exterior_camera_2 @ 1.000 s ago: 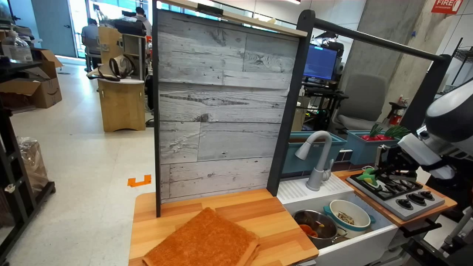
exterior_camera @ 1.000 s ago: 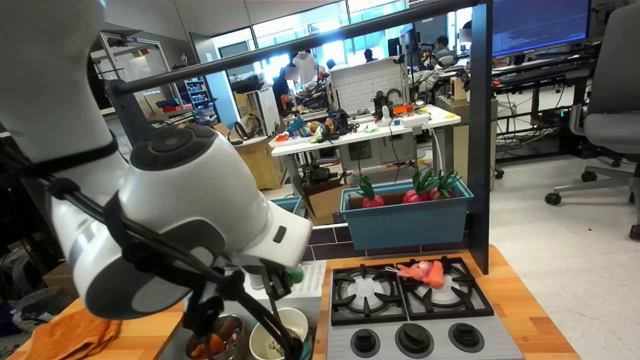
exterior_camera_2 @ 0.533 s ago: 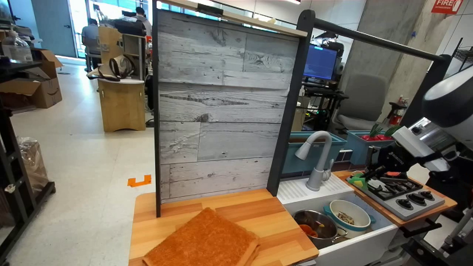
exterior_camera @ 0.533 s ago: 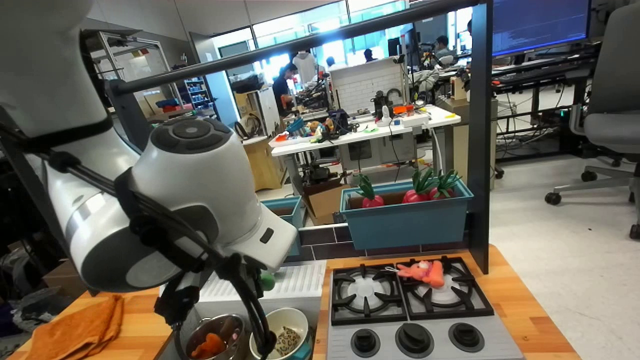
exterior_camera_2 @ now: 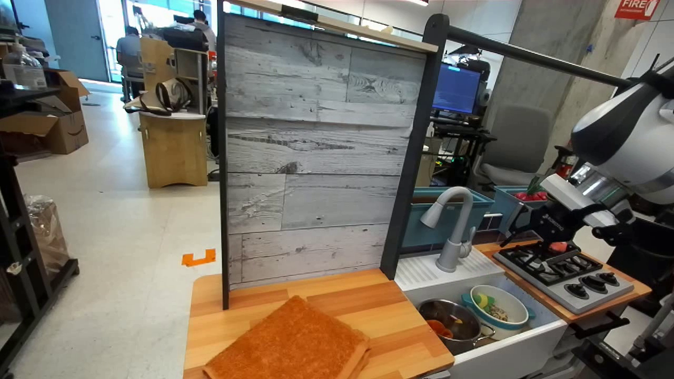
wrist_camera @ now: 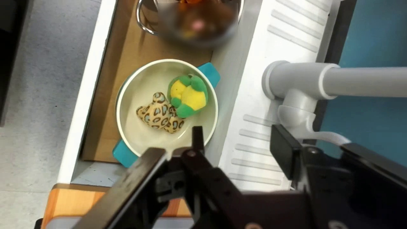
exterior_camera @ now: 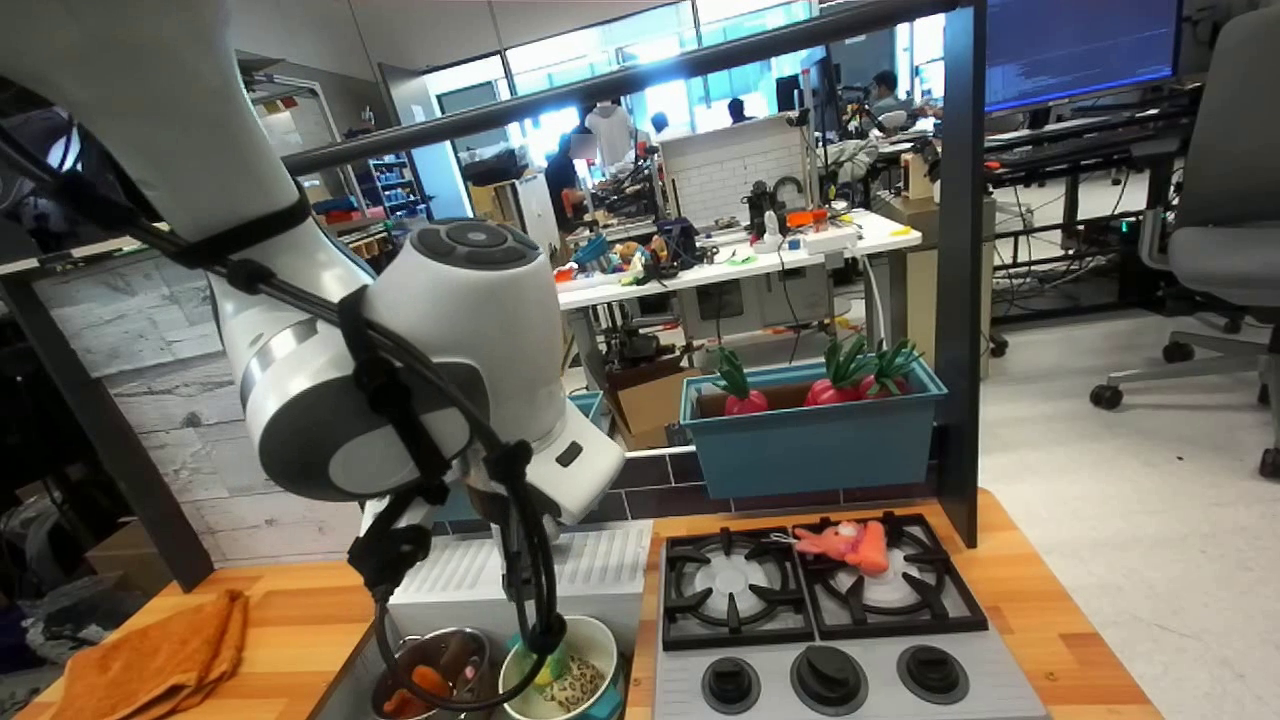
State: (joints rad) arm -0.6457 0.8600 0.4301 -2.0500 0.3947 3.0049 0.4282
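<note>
I observe a white sink (wrist_camera: 86, 95) containing a cream pot (wrist_camera: 149, 79). The hand (wrist_camera: 241, 143) stands spread and empty. Inside the pot, a leopard-print plush (wrist_camera: 155, 111) appears to touch a green-and-yellow plush (wrist_camera: 192, 95); both lie below the hand, up-left of it in the wrist view.

Green-and-yellow plush (wrist_camera: 193, 98), yellow up, inside cream pot (wrist_camera: 146, 82), close to its edge by the drainboard (wrist_camera: 254, 163); overlaps leopard-print plush (wrist_camera: 155, 114) in wrist view. Pot upright, near edge of sink (wrist_camera: 88, 79) by stove (exterior_camera: 777, 665).

"FIRE" on sign (exterior_camera_2: 637, 8), "ROBOTIQ" on claw (wrist_camera: 241, 145)
</note>
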